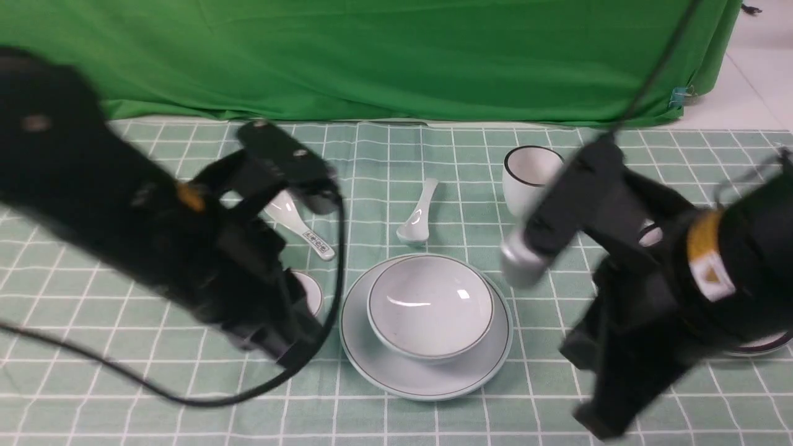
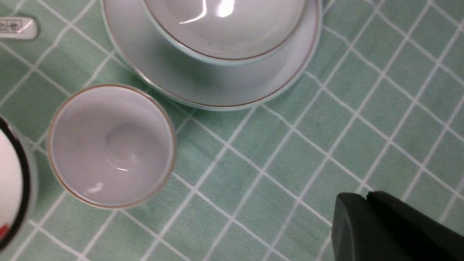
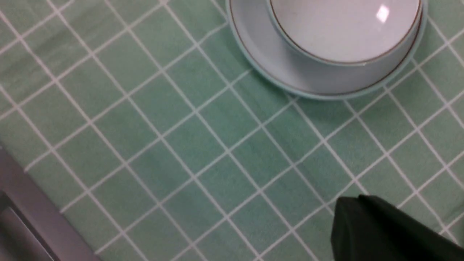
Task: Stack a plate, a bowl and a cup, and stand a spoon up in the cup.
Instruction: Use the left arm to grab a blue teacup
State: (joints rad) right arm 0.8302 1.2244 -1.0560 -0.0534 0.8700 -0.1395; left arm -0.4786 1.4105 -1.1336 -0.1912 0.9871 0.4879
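The pale blue-green plate (image 1: 426, 371) lies at the table's middle front, with the shallow bowl (image 1: 430, 306) sitting in it. The small cup (image 1: 311, 291) stands upright just left of the plate, mostly hidden by my left arm; it shows empty in the left wrist view (image 2: 110, 145). The plain spoon (image 1: 418, 214) lies on the cloth behind the plate. My left gripper (image 2: 364, 194) is shut and empty above the cloth, in front of the cup and plate (image 2: 217, 90). My right gripper (image 3: 357, 197) is shut and empty, to the right front of the plate (image 3: 268, 69).
A white spoon with printed marks (image 1: 297, 226) lies at the back left. A white black-rimmed cup (image 1: 530, 176) stands at the back right. A black-rimmed plate (image 1: 765, 344) peeks out under my right arm. Another black-rimmed white dish (image 2: 11, 188) sits beside the cup.
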